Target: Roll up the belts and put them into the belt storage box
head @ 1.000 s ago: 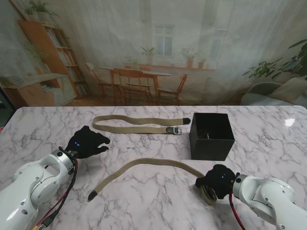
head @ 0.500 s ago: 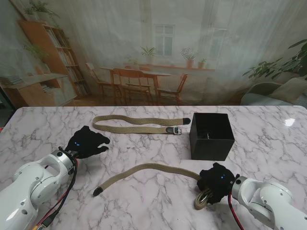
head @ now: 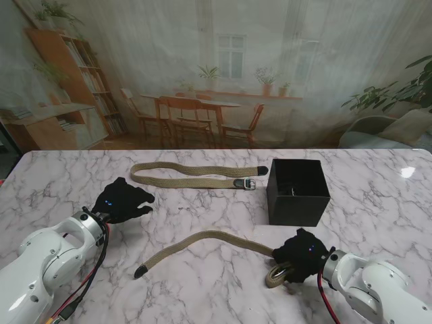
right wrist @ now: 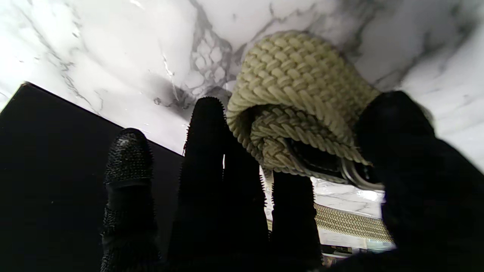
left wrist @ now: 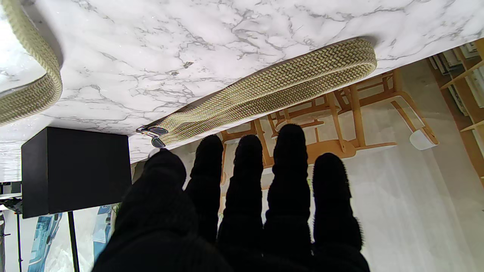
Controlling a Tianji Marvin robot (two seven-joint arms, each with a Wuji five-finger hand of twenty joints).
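Two woven tan belts, one black box
Far belt (head: pixel 192 175) lies folded flat; near belt (head: pixel 216 241) is part-coiled at its right end; box (head: pixel 297 192) stands upright at right

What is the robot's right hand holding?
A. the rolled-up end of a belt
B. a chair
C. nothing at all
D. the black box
A. The right hand has its fingers closed around the coiled end of the near belt, whose tail trails off across the table; the black box sits apart, farther from me.
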